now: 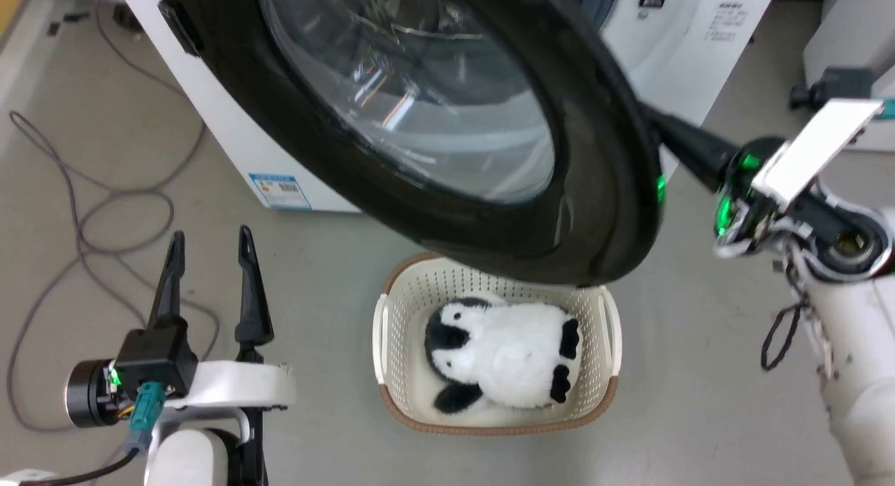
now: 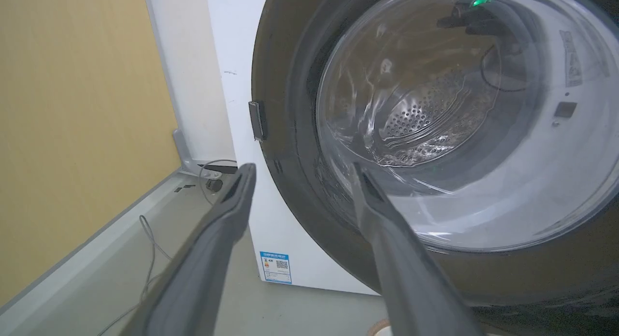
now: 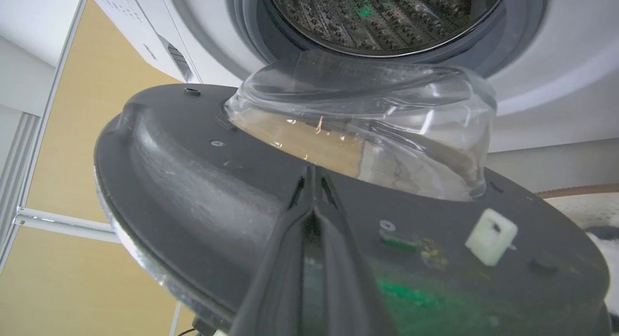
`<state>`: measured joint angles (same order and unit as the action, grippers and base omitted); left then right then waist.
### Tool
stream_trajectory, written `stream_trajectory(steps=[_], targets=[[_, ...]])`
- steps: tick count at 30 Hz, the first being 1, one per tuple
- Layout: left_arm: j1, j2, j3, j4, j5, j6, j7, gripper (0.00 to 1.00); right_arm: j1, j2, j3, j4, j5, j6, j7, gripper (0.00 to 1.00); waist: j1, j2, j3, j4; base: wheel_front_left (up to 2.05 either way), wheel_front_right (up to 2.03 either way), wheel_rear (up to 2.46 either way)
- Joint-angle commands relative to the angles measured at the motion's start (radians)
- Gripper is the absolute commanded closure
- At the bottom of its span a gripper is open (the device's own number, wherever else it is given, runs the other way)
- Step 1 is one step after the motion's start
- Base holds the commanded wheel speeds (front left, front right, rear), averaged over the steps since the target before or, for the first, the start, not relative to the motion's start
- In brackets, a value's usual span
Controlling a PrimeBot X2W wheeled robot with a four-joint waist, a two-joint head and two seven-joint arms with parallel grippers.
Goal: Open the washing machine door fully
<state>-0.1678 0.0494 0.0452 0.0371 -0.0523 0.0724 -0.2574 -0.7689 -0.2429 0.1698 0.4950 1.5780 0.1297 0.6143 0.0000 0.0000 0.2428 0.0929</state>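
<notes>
Your right gripper (image 3: 313, 181), fingers pressed together, lies against the inner face of the washing machine door (image 1: 601, 192), likely to push it wider; the door hangs part-open across the top centre of the head view. Your left gripper (image 1: 210, 236) sits lower left, fingers spread, holding nothing. The basket (image 1: 381, 332) at lower centre holds a penguin plush (image 1: 510, 353); the visible part of the steel drum (image 3: 377, 17) looks empty.

Bright even light, glare streaks on door glass (image 1: 419, 101), blurred edges
</notes>
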Motion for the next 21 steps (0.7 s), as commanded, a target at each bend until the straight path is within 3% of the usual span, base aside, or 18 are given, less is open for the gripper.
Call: stream_trajectory(steps=[1,11,21], targets=[[0.014,0.001,0.004,0.004,0.009,-0.005,-0.004,0.00,0.032,0.004,0.006,-0.017,0.006,0.001,0.008,1.00,0.0000,0.0000,-0.020,-0.002,0.00,0.00,0.00],[0.066,0.001,0.004,0.027,0.013,-0.015,-0.004,0.00,0.204,0.012,0.065,-0.111,-0.005,0.001,0.060,1.00,0.0000,0.0000,-0.095,0.003,0.00,0.00,0.00],[0.091,0.001,-0.014,0.046,0.008,-0.017,-0.004,0.00,0.341,0.086,0.118,-0.198,0.013,0.001,0.069,1.00,0.0000,0.0000,-0.133,0.025,0.00,0.00,0.00]])
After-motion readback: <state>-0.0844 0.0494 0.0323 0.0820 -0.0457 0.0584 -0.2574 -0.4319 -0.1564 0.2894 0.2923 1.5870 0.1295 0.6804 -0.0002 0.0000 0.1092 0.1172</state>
